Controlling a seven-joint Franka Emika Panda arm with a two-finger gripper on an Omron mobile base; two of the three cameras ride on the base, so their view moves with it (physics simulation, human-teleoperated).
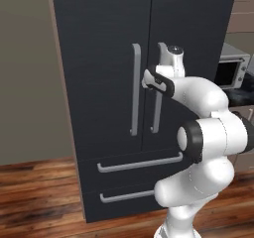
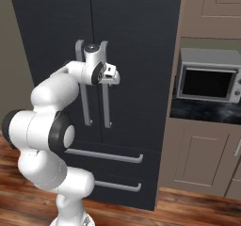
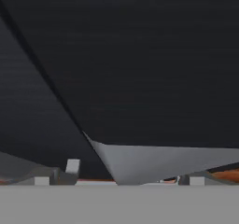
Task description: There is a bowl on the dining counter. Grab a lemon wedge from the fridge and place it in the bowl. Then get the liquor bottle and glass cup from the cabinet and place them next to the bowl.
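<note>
Currently the arm (image 1: 208, 133) is reaching toward the fridge (image 1: 99, 83), whose two upper doors are standing closed, so the lemon wedge is presumably inside and cannot be confirmed from here; the bowl, the bottle and the cup are likewise not confirmable. The gripper (image 3: 121, 174) is sitting high against the door fronts, close to the right handle (image 1: 158, 90), with the left handle (image 1: 135, 90) just beside it across the door seam. The jaws are spread to their full width and are holding nothing. In the hand view a grey bar, probably one of the handles (image 3: 158, 162), is lying between the two fingertips (image 3: 72, 166), and the dark door panel is rising behind it. The step in hand appears to be the door opening. To do it well, the operator should be centring the bar between the fingertips, pushing in until the pads pass behind it, then closing firmly on the bar before pulling. The pull should be following the arc of the hinge at the far right edge of that door, not a straight line, or the grip is likely to slip. The microwave (image 2: 209, 76) on the right counter (image 2: 202, 112) is standing well apart and is not obstructing the swing.
</note>
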